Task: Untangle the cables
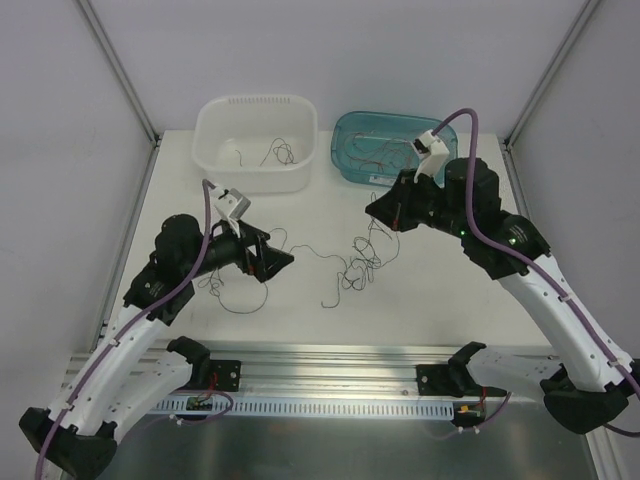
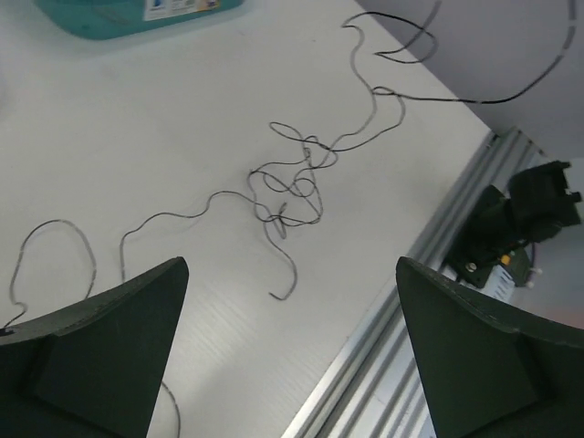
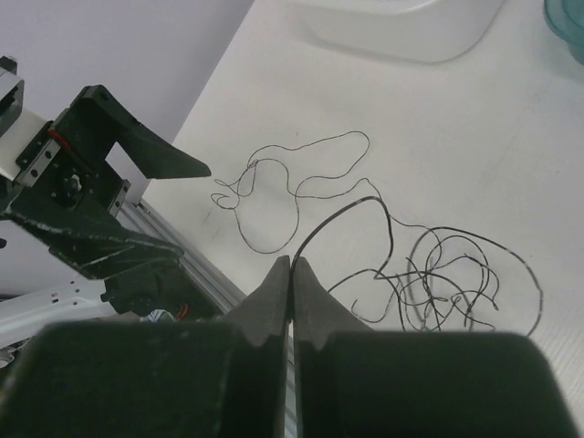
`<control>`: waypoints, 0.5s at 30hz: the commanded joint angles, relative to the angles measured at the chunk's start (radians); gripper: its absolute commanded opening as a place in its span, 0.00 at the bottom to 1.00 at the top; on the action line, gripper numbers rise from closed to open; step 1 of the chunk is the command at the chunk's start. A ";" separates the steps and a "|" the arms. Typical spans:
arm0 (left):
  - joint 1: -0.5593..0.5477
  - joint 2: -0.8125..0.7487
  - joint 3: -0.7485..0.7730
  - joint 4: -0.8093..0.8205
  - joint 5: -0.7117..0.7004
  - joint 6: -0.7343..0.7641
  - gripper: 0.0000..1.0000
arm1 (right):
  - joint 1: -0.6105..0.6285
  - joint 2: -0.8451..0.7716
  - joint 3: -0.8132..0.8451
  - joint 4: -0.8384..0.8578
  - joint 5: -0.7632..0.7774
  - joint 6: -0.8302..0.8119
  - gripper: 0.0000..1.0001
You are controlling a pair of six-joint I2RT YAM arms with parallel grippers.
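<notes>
- L gripper (image 1: 277, 262): fingers spread wide, nothing btwn them, well above table (image 1: 450, 295).
- R gripper (image 3: 292, 265): fingers pressed together. A black strand seems to run out from the tips, so prob pinching it.
- Cables (image 1: 364, 262): main knot lies on table btwn the two grippers. A looser loop sits by the L gripper, and a strand rises from the knot to the R gripper. A few more wires are in the white tub (image 1: 255, 178) and teal tray (image 1: 345, 165).
- Risk 1: if R pulls up or away w/o L anchoring, the whole knot drags along and cinches tighter.
- Risk 2: wire is v. thin, so L could close on air, or on several strands at once and re-bundle them.
- Risk 3: strand may slip from R's pinch, since there's little to hold.
- Risk 4: the loose loop by L could snag on a finger or the arm as it moves in.
</notes>
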 commanded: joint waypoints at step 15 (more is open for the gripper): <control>-0.601 0.238 0.235 0.216 -0.467 0.124 0.83 | 0.242 0.037 -0.021 0.063 0.373 0.148 0.01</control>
